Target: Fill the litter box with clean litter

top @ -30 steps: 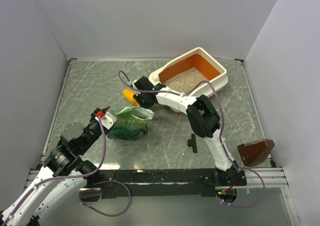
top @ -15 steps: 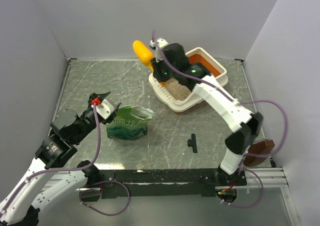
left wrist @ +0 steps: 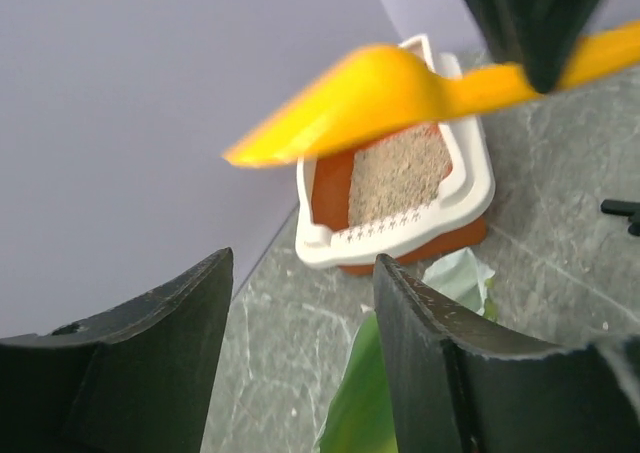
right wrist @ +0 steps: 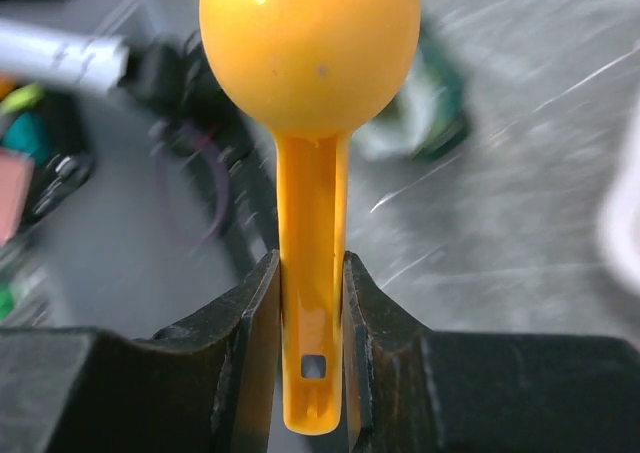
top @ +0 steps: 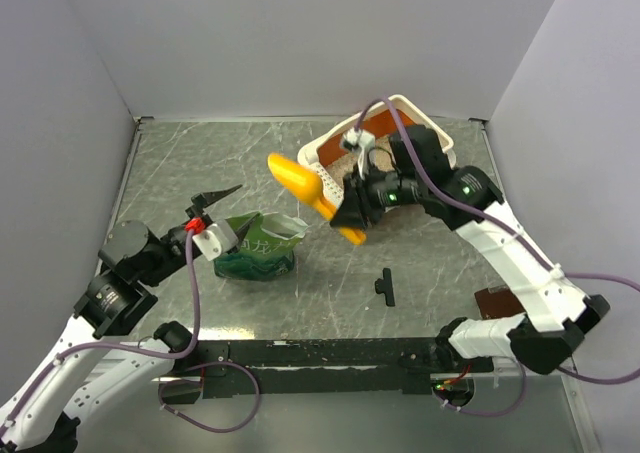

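The litter box (top: pixel 432 115) stands at the back right, cream rim and orange inside, partly hidden by my right arm. In the left wrist view the litter box (left wrist: pixel 470 188) shows beige clean litter (left wrist: pixel 400 173) on its floor. My right gripper (top: pixel 350 216) is shut on the handle of a yellow-orange scoop (top: pixel 305 188), held in the air left of the box. The right wrist view shows the scoop (right wrist: pixel 310 53) clamped between the fingers of my right gripper (right wrist: pixel 312 273). My left gripper (top: pixel 215 198) is open and empty above the green bag (top: pixel 258 250); it shows open in its own view (left wrist: pixel 300 313).
A small black part (top: pixel 386 286) lies on the table in front of the box. A brown object (top: pixel 510 305) sits at the front right edge. Grey walls close the table on three sides. The green bag's open mouth (left wrist: pixel 455 273) faces the box.
My right arm has swung the scoop from the far left corner of the box up and forward, to between box and bag. My left gripper has lifted off the bag.
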You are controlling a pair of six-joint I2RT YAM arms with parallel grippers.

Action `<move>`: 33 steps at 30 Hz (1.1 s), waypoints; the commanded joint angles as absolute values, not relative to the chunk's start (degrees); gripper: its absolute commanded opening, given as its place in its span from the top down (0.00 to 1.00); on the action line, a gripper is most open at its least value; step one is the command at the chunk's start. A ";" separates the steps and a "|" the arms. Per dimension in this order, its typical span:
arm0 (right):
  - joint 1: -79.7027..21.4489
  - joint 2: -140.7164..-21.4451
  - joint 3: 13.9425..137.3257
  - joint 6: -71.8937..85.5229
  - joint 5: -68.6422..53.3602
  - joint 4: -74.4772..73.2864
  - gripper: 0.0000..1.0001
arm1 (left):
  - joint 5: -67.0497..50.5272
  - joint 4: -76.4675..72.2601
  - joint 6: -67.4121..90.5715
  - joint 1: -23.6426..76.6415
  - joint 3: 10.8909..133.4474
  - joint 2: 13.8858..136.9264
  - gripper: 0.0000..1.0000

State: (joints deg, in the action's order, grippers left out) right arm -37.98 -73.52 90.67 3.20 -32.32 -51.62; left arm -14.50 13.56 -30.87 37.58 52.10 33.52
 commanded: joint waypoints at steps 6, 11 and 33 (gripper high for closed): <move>-37.79 -56.35 73.84 6.59 -54.92 -52.56 1.00 | -28.20 9.93 -31.82 37.70 50.36 29.62 0.34; -37.97 -52.47 68.39 8.52 -62.66 -47.91 1.00 | -37.17 15.55 -32.43 37.62 52.64 31.11 0.35; -45.96 -57.74 66.45 10.46 -61.17 -41.14 1.00 | -50.89 10.02 -26.11 37.62 52.12 34.01 0.37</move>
